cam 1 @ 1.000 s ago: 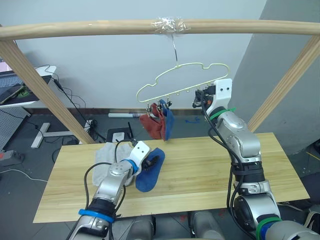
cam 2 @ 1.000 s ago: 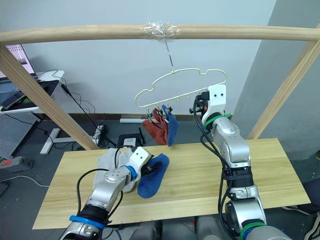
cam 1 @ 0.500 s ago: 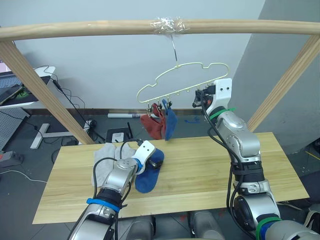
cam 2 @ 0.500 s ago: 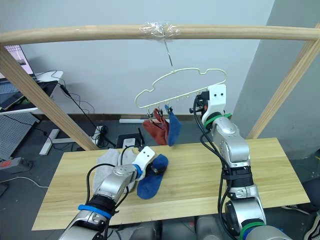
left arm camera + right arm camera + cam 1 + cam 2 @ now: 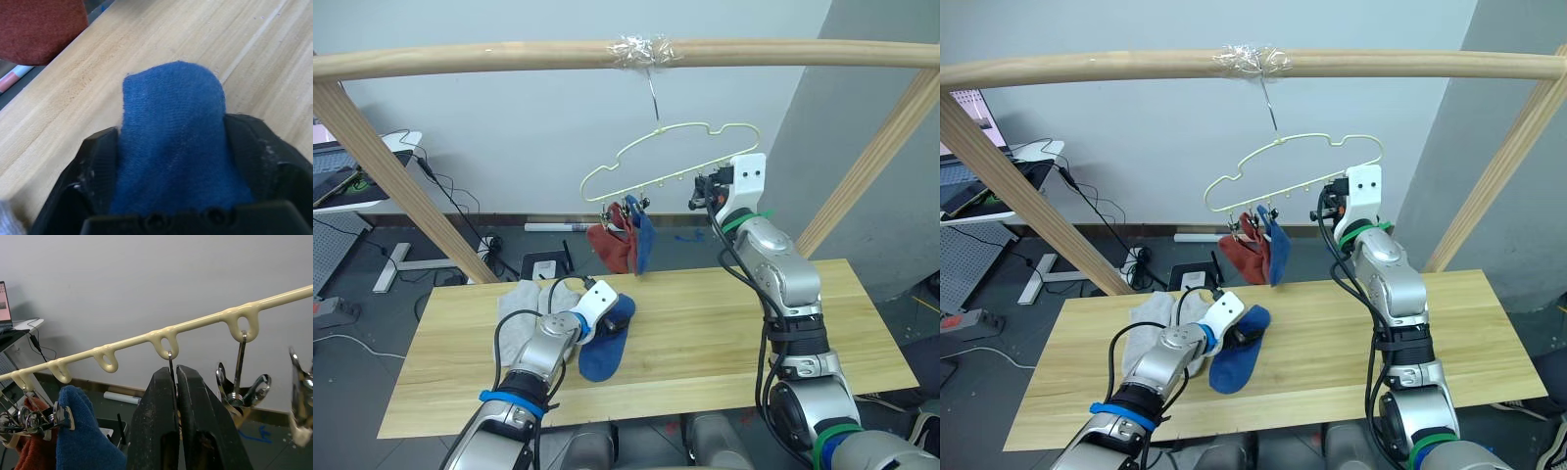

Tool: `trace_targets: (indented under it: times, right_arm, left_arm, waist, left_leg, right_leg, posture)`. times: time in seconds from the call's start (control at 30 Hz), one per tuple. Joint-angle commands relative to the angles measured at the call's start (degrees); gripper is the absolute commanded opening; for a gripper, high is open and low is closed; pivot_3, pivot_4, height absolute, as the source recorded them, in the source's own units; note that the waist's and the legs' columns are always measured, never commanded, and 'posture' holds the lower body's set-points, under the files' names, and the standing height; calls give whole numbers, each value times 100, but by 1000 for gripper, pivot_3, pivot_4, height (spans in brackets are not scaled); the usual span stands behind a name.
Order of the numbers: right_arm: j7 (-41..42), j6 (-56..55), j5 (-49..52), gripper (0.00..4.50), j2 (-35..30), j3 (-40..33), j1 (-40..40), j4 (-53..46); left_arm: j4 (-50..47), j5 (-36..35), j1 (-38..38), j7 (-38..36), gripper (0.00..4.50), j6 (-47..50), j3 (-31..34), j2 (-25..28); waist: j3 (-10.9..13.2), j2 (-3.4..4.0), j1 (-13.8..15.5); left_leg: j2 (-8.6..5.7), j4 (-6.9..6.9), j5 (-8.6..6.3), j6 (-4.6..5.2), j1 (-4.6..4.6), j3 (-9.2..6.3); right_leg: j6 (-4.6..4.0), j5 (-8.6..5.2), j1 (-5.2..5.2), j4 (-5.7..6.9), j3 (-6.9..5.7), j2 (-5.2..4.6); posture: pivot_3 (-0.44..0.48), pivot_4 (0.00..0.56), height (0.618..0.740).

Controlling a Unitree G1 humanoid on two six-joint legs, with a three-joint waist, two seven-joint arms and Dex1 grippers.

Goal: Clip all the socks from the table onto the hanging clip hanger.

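On the table [image 5: 724, 323] a blue sock [image 5: 600, 351] lies flat, and my left gripper [image 5: 610, 313] is closing on its far end; the left wrist view shows the blue cloth [image 5: 171, 161] bunched between both fingers [image 5: 100, 161]. Two light grey socks [image 5: 522, 311] lie beside it to the left. The clip hanger [image 5: 671, 162] hangs from the pole, with a rust red sock [image 5: 610, 245] and a blue sock [image 5: 643, 240] clipped at its left end. My right gripper [image 5: 176, 369] is raised to the hanger's bar, shut on a metal clip [image 5: 170, 360]. More clips [image 5: 239, 391] hang free beside it.
A round wooden pole frame [image 5: 509, 57] spans overhead, with slanted legs [image 5: 401, 181] behind the table on both sides. A side desk [image 5: 352, 181] and floor cables [image 5: 475, 230] sit beyond the back left.
My left gripper has shifted slightly along the blue sock's far end and is now closing on it. The right arm and the hanger have held still.
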Motion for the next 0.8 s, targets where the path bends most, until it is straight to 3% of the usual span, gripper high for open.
trace_targets:
  times: [0.03, 0.13, 0.23, 0.53, 0.8]
  right_arm:
    - [-41, -115, 6, 0, -31, -103, -148, -55]
    - [-51, -131, 5, 0, -20, -101, -147, -48]
    - [-63, -157, 1, 0, -9, -97, -153, -28]
    - [-34, -193, 16, 0, -98, -152, -166, -4]
    - [151, 768, 584, 0, -294, -436, -301, -397]
  left_arm:
    - [115, 9, 143, -123, 3160, 66, -62, 17]
    - [90, -16, 145, -159, 2970, 20, -38, -10]
    - [19, -153, 145, -246, 2384, -48, 39, -86]
    - [-632, -1003, 200, -725, 21, 295, 420, -451]
    - [-1752, -1989, -27, -949, 21, 539, 795, -947]
  waist:
    - [0, 0, 0]
    - [-1, 1, 0]
    - [-1, 2, 0]
    - [-1, 1, -1]
    - [-1, 1, 6]
  left_leg:
    - [0, 0, 0, 0, 0, 0]
    - [0, 0, 0, 0, 0, 0]
    - [0, 0, 0, 0, 0, 0]
    - [0, 0, 0, 0, -6, 0]
    - [0, 4, 0, 0, -11, 0]
  right_leg:
    - [0, 0, 0, 0, 0, 0]
    - [0, 0, 0, 0, 0, 0]
    - [0, 0, 0, 0, 0, 0]
    - [0, 0, -3, -3, 0, 0]
    - [-1, 2, -3, -4, 1, 0]
  posture:
    - [-133, 137, 740]
    - [-132, 139, 740]
    - [-135, 134, 740]
    - [-137, 130, 740]
    - [-138, 115, 740]
